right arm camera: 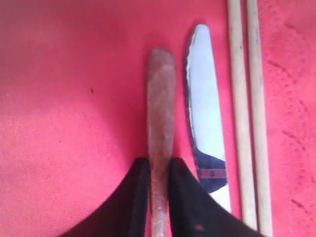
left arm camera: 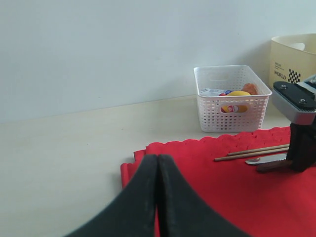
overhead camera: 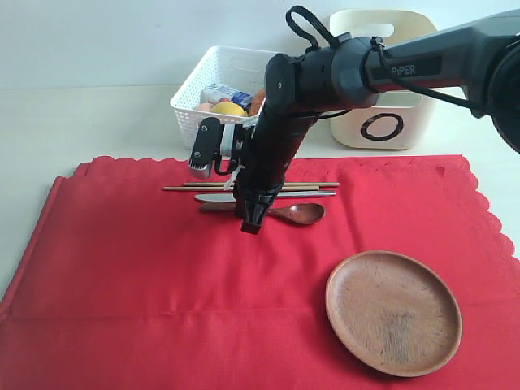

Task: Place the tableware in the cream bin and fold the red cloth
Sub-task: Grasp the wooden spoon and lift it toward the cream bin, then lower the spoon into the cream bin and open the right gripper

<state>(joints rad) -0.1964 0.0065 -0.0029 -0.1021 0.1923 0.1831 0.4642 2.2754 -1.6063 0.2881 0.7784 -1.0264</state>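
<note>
Lying on the upper middle of the red cloth [overhead camera: 122, 260], the dark wooden spoon [overhead camera: 305, 213] has its handle between the narrow-set jaws of the right gripper [overhead camera: 250, 223], whose fingers [right arm camera: 129, 200] seem to press it on both sides, though the close view is blurred. Just beside it at 12 o'clock lie the metal knife [overhead camera: 313, 194] and then the wooden chopsticks [overhead camera: 313, 186]; the round wooden plate [overhead camera: 394, 313] sits well apart at 4 o'clock, and off the cloth stand the cream bin [overhead camera: 418, 122] at 1 o'clock and the white basket [overhead camera: 203, 89] at 11 o'clock. Near a corner of the cloth, the left gripper [left arm camera: 158, 165] has its jaws pressed together on nothing.
</note>
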